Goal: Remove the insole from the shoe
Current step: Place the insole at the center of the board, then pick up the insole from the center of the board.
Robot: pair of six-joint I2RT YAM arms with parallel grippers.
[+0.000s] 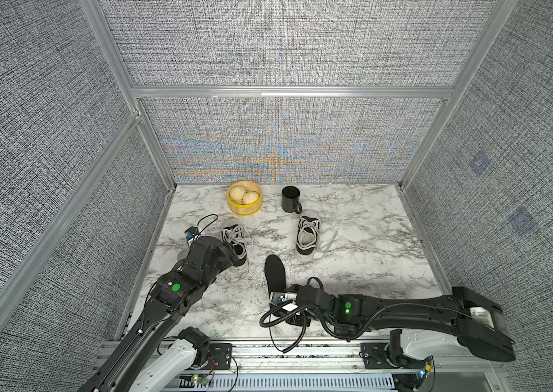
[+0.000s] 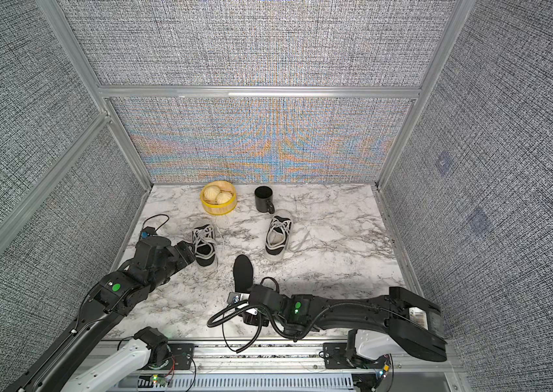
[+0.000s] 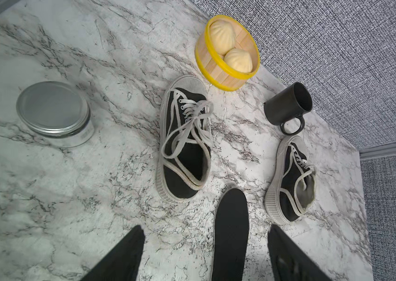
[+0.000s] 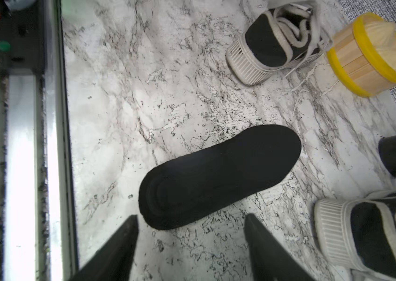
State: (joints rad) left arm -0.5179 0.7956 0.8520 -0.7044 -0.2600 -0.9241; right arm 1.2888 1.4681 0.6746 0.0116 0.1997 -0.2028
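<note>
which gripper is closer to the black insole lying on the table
Right. The right gripper stands open just over the insole's near end. The left gripper, also open, is off to its side, at the heel of a shoe.

Black, boxy left arm (image 1: 153,305) and right arm (image 1: 404,305) each carry a green dot (image 1: 176,287) and a white base link (image 1: 173,359); a ribbed black cable (image 1: 261,320) loops off the right. The left claw (image 3: 205,226) and right claw (image 4: 191,216) have flat black fingers (image 3: 124,255).

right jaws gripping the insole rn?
No, the insole lies flat on the table with the right jaws standing open astride its end.
</note>
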